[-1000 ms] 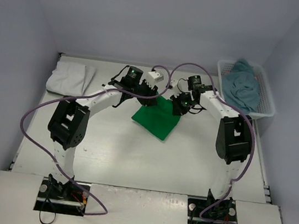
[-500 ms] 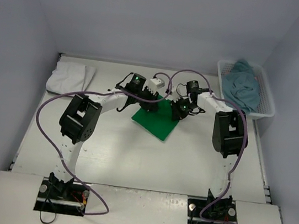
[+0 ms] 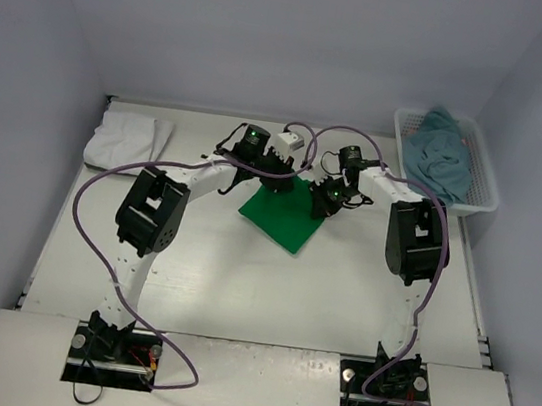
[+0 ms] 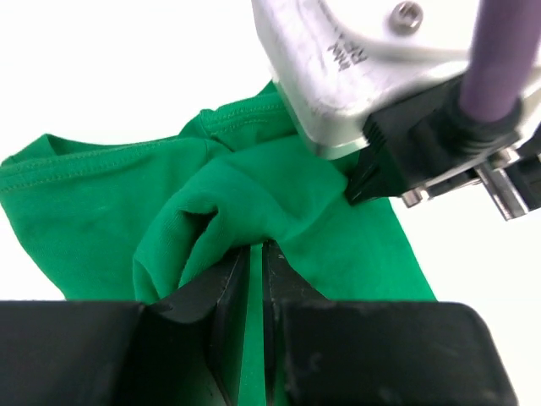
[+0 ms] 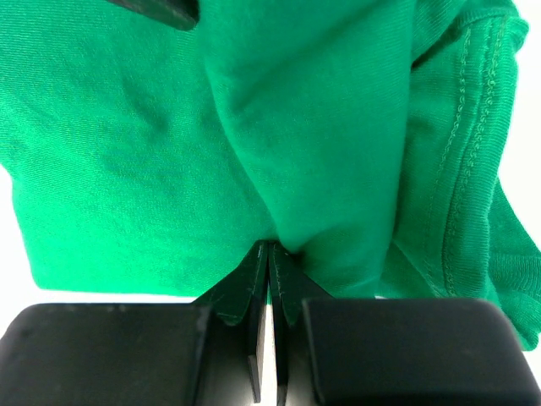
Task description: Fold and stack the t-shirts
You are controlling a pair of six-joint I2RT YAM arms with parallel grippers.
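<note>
Because the green t-shirt point(image 3: 286, 223) is light and limp, it bunches just ahead of my tips, with left gripper point(image 4: 254, 254) and right gripper point(image 5: 269, 252) both pinched onto a fold. Stitched hems should hold best.

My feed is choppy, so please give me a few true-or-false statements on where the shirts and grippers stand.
1. The left gripper and the right gripper both pinch the green t-shirt. True.
2. The teal-blue t-shirt lies folded beside the green one. False: it sits crumpled in the basket.
3. The white t-shirt lies at the table's far left. True.
4. The green t-shirt rests on the white one. False: they lie apart.
</note>
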